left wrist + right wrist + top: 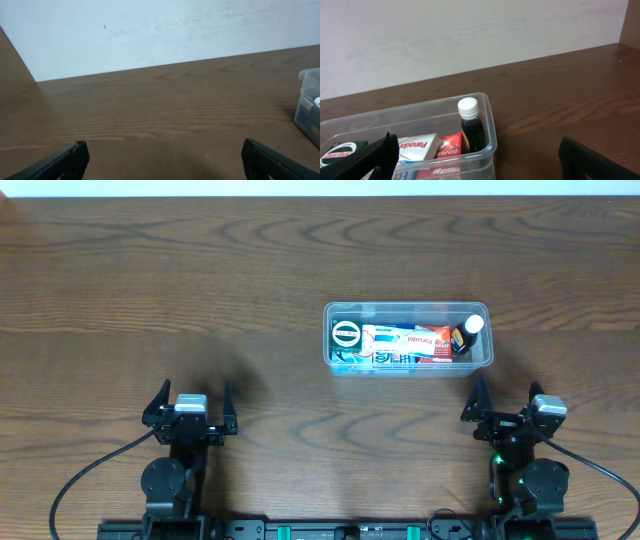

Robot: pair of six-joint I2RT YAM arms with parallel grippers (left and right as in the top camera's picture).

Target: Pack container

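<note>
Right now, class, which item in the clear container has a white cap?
The small dark bottle at the right end of the container in the overhead view; the dark green box and red-and-white boxes have none.

1. The table [200, 300] all around the container [400, 305] is dark brown, with wavy wood grain everywhere.
2. The container itself is clear, see-through plastic.
3. Inside the container, at its left end from overhead, the box is dark green with a round white label.
4. In the container's middle, the box [405, 338] is red and white.
5. At the container's right end, the bottle [468, 338] is near-black and its cap [473, 324] is white.
6. Behind the container, the wall [470, 35] is plain off-white.
7. Nearer than the container, the left gripper [196, 388] and right gripper [507, 387] are black with pale grey tops.
</note>
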